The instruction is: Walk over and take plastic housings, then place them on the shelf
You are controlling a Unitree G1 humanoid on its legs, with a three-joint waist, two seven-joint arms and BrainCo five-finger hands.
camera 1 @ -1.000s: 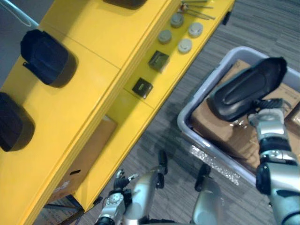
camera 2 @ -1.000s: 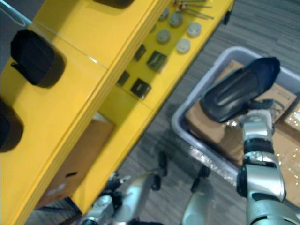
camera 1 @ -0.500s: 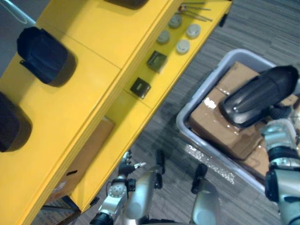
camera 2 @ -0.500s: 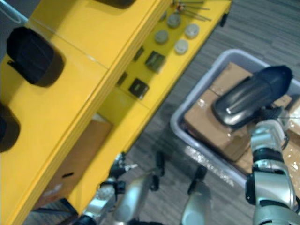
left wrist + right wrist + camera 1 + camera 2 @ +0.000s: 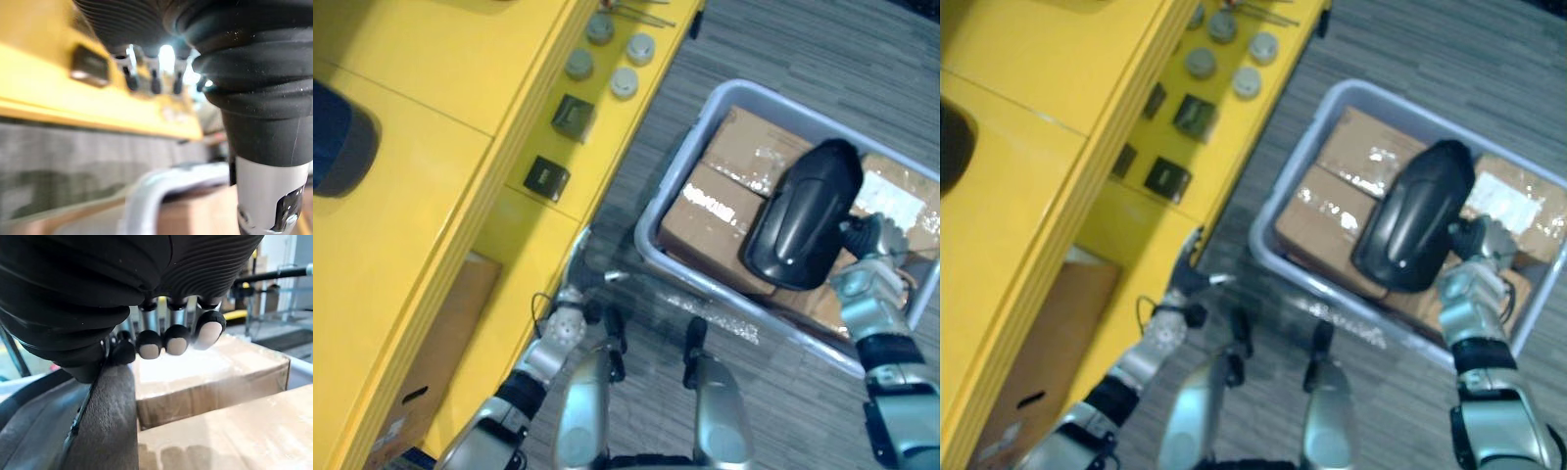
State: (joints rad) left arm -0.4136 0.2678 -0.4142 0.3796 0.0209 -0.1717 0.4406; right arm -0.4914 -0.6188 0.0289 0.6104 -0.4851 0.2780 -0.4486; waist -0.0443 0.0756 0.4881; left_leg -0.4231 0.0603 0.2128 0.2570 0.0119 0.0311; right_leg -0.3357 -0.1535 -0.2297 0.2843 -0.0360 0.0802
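Fingers of the right hand curl over the edge of a black plastic housing, with the thumb on its other side, so the hand is clamped on it. The housing stands tilted, raised above a grey bin on the floor, over the cardboard boxes packed inside. To the robot's left runs a yellow shelf. A second black housing rests on its top level. On the lower level lie round grey discs and dark square blocks. The left hand hangs low, just beside the shelf's front edge, its fingers straight and apart, holding nothing.
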